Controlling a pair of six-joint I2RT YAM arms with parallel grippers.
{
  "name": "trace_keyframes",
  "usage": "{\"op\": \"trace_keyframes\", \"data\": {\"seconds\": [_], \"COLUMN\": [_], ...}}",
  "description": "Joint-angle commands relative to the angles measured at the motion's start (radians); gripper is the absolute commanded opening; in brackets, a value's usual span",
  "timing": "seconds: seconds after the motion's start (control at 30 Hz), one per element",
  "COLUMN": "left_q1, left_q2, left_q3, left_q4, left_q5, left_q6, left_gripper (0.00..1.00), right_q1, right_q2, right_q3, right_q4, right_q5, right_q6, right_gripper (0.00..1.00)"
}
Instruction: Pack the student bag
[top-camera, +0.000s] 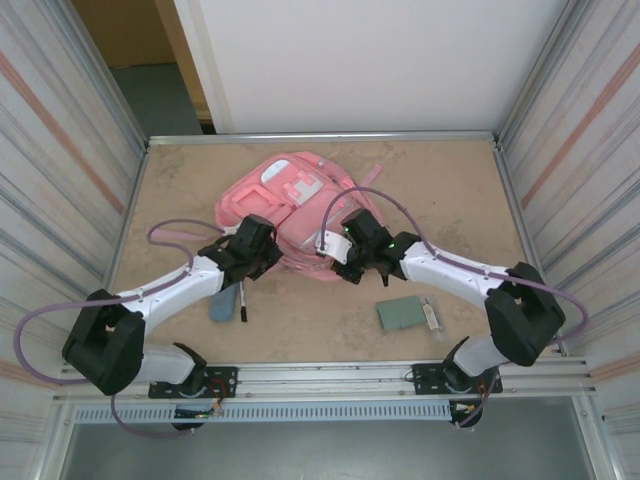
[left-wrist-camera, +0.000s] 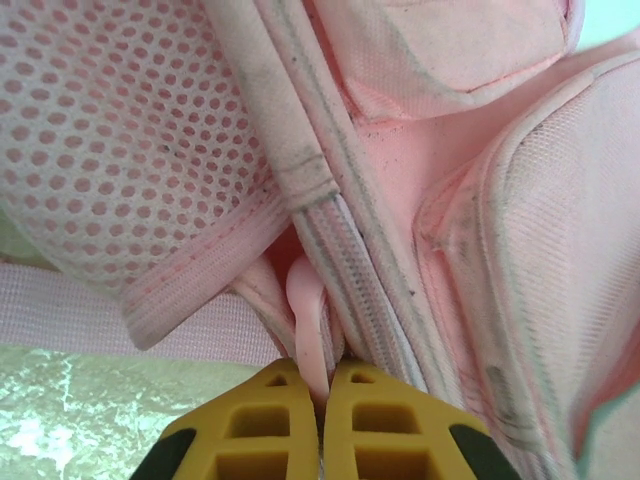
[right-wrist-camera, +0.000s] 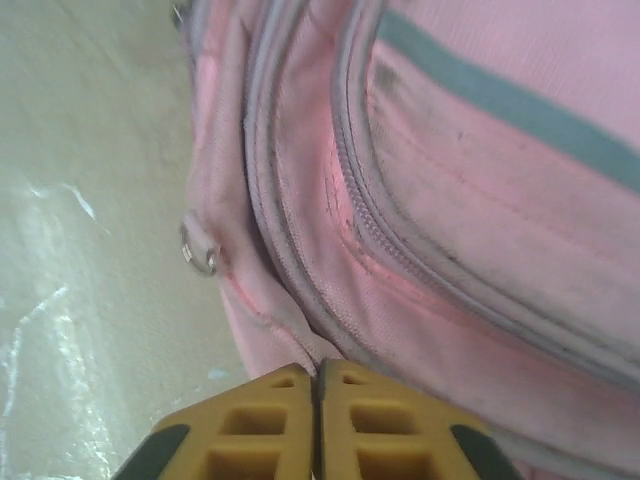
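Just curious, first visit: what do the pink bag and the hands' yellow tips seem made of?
The student bag: woven cloth, matte, with stitched seams and a holed mesh panel. Yellow fingertips of the left hand: likely moulded plastic or rubber, matte, with hollow cells.

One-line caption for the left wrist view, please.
Left tool pinching the pink pull tab beside a zipper on the student bag.

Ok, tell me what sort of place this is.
Probably a lab robot cell: ribbed walls fence a tabletop, and a left arm and right arm sit bolted to a rail.
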Motion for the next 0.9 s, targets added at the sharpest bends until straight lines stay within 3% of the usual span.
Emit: {"op": "trace_keyframes", "data": {"seconds": [0.0, 0.13, 0.27, 0.4, 0.43, 0.57, 0.63, 0.77, 0.8, 0.87], "left_q1": [0.029, 0.031, 0.033, 0.043, 0.047, 0.047, 0.047, 0.033, 0.032, 0.032], "left_q2": [-0.021, 0.017, 0.066, 0.084, 0.080, 0.057, 0.051, 0.036, 0.037, 0.033], "left_q3": [0.012, 0.000, 0.000, 0.006, 0.004, 0.004, 0.009, -0.009, -0.011, -0.012], "left_q4": [0.074, 0.139, 0.198, 0.215, 0.211, 0.192, 0.176, 0.185, 0.183, 0.183], "left_q5": [0.038, 0.014, 0.029, 0.038, 0.039, 0.037, 0.062, 0.094, 0.104, 0.135], "left_q6": [0.055, 0.094, 0.116, 0.108, 0.104, 0.068, 0.042, -0.007, -0.020, -0.038], "left_gripper": [0.00, 0.00, 0.00, 0.00, 0.00, 0.00, 0.00, 0.00, 0.00, 0.00], "right_q1": [-0.044, -0.099, -0.162, -0.165, -0.162, -0.109, -0.095, -0.061, -0.027, 0.110], "right_q2": [-0.054, -0.030, 0.031, 0.087, 0.110, 0.116, 0.077, -0.013, -0.047, -0.103], "right_q3": [0.070, 0.134, 0.270, 0.351, 0.359, 0.260, 0.170, 0.070, 0.052, 0.019], "right_q4": [-0.032, -0.083, -0.185, -0.287, -0.316, -0.294, -0.219, -0.131, -0.117, -0.099], "right_q5": [-0.199, -0.247, -0.402, -0.402, -0.394, -0.194, -0.159, -0.073, -0.014, 0.144], "right_q6": [0.025, 0.048, 0.068, 0.044, 0.030, 0.010, 0.039, 0.135, 0.172, 0.193], "right_gripper": [0.00, 0.00, 0.00, 0.00, 0.05, 0.12, 0.24, 0.27, 0.31, 0.47]}}
